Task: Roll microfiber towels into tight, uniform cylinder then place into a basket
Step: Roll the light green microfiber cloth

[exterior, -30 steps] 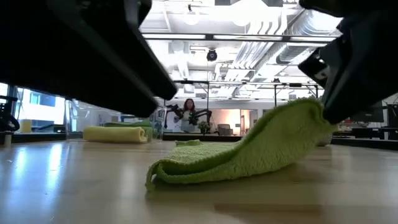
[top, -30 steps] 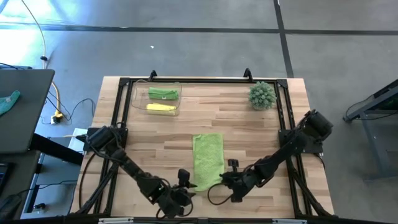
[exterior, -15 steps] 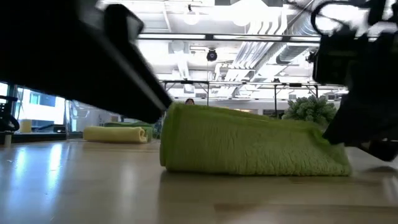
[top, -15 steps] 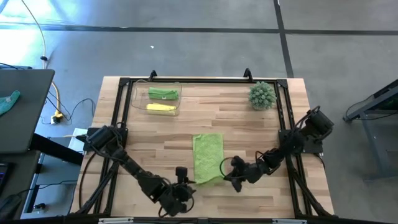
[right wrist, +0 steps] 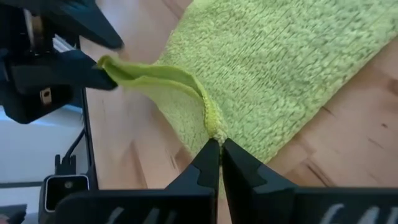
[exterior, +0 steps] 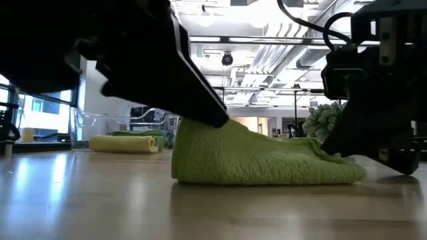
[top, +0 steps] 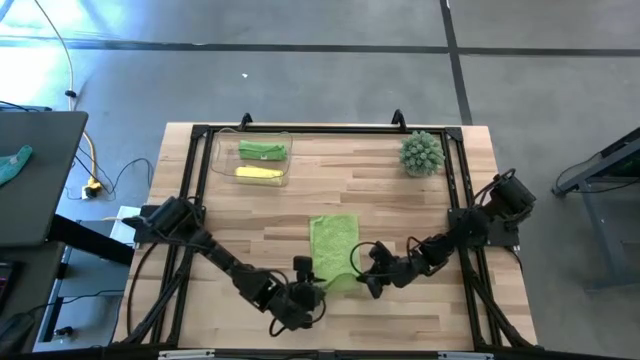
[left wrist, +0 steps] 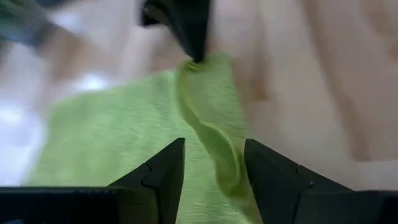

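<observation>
A light green towel (top: 335,245) lies lengthwise at the table's near middle, its near end raised in a fold. My right gripper (top: 362,278) is shut on that fold's right corner. My left gripper (top: 308,287) is open at the fold's left corner, its fingers on either side of the raised ridge (left wrist: 217,155). The clear basket (top: 215,160) at the far left holds a green roll (top: 262,150) and a yellow roll (top: 258,173). My left gripper has the raised near edge between its open fingers; the edge's left end (right wrist: 104,63) lies against one finger (right wrist: 81,73). The fingers come low from the near left. Whether both touch it I cannot tell. My right gripper pinches the towel's near edge at its right corner (right wrist: 213,127) between its two fingertips, coming low from the table's near right. The edge stands up off the table as a ridge running to my left gripper. The rest of the towel lies flat.
A spiky round green plant (top: 421,153) stands at the far right. A black frame rail (top: 300,130) runs round the table top. Bare wood lies between the towel and the basket.
My right gripper has carried the towel's near right corner down and a little toward the far edge, so the near end stands up in a ridge and the towel looks shorter. My left gripper has gone right and toward the towel's near left corner.
</observation>
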Controlling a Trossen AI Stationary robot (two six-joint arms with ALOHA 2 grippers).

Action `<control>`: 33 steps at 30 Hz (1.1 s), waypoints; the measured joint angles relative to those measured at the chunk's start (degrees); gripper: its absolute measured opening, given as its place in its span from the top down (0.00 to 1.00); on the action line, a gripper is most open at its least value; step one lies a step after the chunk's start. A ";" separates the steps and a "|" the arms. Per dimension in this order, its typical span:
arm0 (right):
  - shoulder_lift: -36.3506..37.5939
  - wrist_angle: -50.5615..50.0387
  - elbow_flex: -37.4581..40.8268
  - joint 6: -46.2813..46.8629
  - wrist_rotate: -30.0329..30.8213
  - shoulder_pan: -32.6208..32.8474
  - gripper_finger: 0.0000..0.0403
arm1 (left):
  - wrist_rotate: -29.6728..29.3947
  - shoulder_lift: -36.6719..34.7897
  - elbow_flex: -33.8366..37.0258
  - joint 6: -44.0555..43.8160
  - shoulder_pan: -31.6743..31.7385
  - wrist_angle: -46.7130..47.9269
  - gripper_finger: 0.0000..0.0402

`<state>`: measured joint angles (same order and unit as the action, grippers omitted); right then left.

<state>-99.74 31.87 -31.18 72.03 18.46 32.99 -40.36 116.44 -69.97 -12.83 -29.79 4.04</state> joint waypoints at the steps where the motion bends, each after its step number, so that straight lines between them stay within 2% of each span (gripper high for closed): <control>1: 0.00 -0.12 0.00 0.04 -0.03 -0.04 1.00 | -2.93 0.00 0.00 0.99 -0.30 -0.07 0.61; 3: 0.00 -0.38 -0.02 0.04 -0.26 -0.04 1.00 | -8.44 -0.12 0.02 3.35 -0.85 -1.10 0.61; 5: 0.00 -0.45 -0.02 0.00 -0.62 -0.04 1.00 | -8.91 -0.26 0.02 4.53 -1.13 -4.06 0.61; 6: 0.00 -0.45 -0.02 0.05 -0.79 -0.04 1.00 | -7.04 -0.28 0.00 4.84 -1.08 -5.54 0.61; 10: 0.00 -0.53 -0.04 0.06 -0.90 -0.04 1.00 | 6.41 0.94 -0.14 1.46 0.83 -8.10 0.61; 14: 0.00 -0.58 -0.04 0.11 -0.92 -0.01 1.00 | 13.43 3.82 0.00 -3.00 2.98 -8.09 0.61; 23: 0.00 -1.13 -0.04 0.96 -1.84 -0.01 1.00 | 10.34 4.83 0.00 -6.51 4.25 -8.08 0.61; 31: 0.00 -1.37 -0.04 1.24 -3.70 0.01 1.00 | 10.74 4.69 -0.10 -12.89 5.27 -0.66 0.61; 33: -0.02 -1.37 -0.02 1.21 -4.06 0.01 1.00 | 12.59 4.66 -0.18 -13.55 5.72 0.21 0.61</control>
<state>-99.77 30.50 -31.20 73.25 14.40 32.99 -27.77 121.10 -70.16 -26.38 -24.07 4.24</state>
